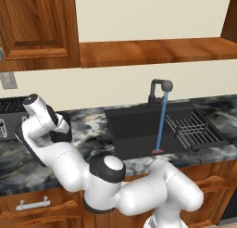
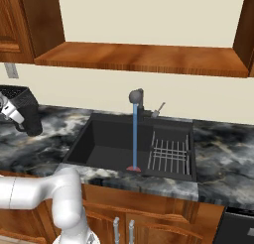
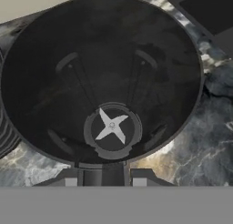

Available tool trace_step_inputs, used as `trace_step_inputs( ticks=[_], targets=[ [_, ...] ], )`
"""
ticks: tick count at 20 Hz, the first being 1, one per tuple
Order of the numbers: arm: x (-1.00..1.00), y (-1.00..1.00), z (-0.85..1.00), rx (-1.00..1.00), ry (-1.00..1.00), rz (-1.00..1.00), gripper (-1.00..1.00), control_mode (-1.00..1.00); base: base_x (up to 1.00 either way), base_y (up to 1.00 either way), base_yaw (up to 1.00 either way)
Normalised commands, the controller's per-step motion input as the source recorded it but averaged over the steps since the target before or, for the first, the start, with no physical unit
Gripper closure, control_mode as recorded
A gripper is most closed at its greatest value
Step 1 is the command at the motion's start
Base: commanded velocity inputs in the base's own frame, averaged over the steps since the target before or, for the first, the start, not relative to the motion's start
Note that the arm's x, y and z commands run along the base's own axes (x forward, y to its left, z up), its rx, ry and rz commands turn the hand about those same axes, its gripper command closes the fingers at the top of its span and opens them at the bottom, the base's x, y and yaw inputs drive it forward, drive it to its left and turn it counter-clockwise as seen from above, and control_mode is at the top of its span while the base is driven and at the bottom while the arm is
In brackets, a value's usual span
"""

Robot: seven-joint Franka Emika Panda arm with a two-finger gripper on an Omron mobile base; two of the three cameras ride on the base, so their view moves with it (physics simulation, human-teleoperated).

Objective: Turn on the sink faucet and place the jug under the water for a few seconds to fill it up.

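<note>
A home kitchen is shown: marble countertop, black sink, running faucet, wooden cabinets overhead.

Glossy white rounded arm segments, dark grey joint bands, round white end caps.

Water bright blue; sink matte black; jug black, silver blade inside; counter beside sink grey-white marbled.
</note>
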Motion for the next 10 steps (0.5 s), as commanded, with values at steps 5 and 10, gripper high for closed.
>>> trace_step_inputs(
  ticks=[5, 10],
  targets=[
    [0.00, 0.00, 0.00, 0.00, 0.00, 0.00, 1.00, -1.00, 0.00, 0.00, 0.00],
    [0.00, 0.00, -0.01, 0.00, 0.00, 0.00, 1.00, -1.00, 0.00, 0.00, 0.00]
  ],
)
